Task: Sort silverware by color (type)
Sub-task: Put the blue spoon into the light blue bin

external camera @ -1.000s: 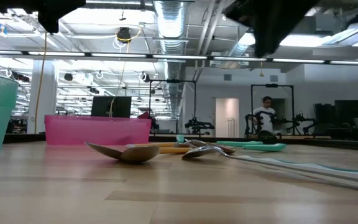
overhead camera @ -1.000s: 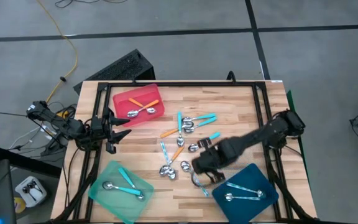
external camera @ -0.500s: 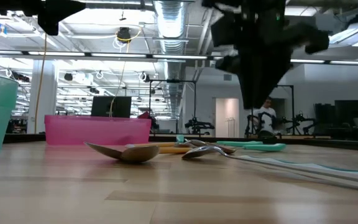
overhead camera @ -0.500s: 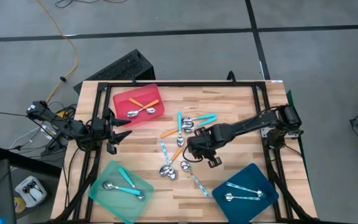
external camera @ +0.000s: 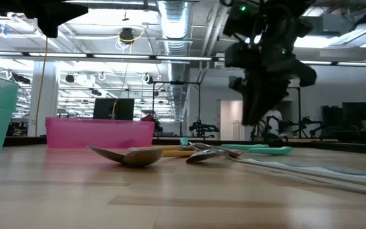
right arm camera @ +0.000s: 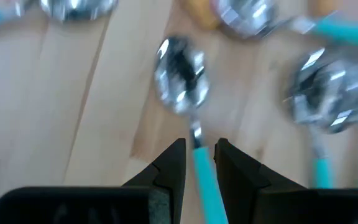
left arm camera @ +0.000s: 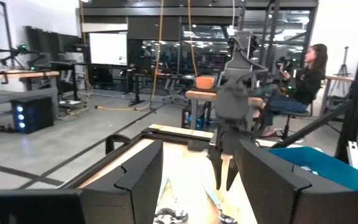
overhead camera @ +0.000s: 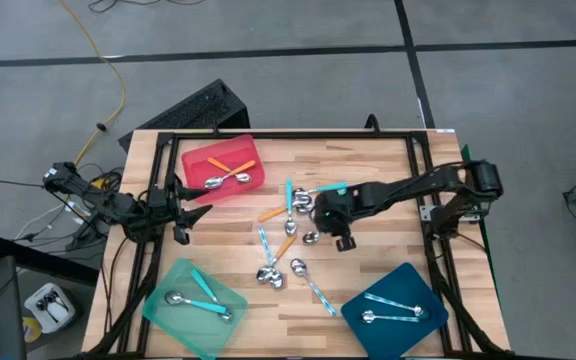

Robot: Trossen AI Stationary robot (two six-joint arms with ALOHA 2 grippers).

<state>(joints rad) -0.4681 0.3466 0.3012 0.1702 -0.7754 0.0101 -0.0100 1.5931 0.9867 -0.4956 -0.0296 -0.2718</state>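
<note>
Loose spoons lie flat in a cluster at mid-table (overhead camera: 290, 232), with orange, turquoise and pale blue patterned handles. My right gripper (overhead camera: 328, 226) hangs over this cluster, fingers pointing down and narrowly open (right arm camera: 199, 155). It stands just above a turquoise-handled spoon (right arm camera: 182, 78), one finger on each side of the handle, touching nothing. The low view shows its tips (external camera: 251, 117) off the wood. My left gripper (overhead camera: 200, 208) waits open at the table's left edge.
A red tray (overhead camera: 196, 160) at far left holds two orange spoons. A mint-green tray (overhead camera: 168, 290) at near left holds turquoise ones. A dark-blue tray (overhead camera: 413, 285) at near right holds two pale blue ones. A black frame (overhead camera: 423, 170) rims the table. People sit beyond it.
My right gripper has moved from beside the dark-blue tray toward the far edge, to above the spoon cluster at mid-table. A pale blue spoon stays on the wood where the gripper was.
</note>
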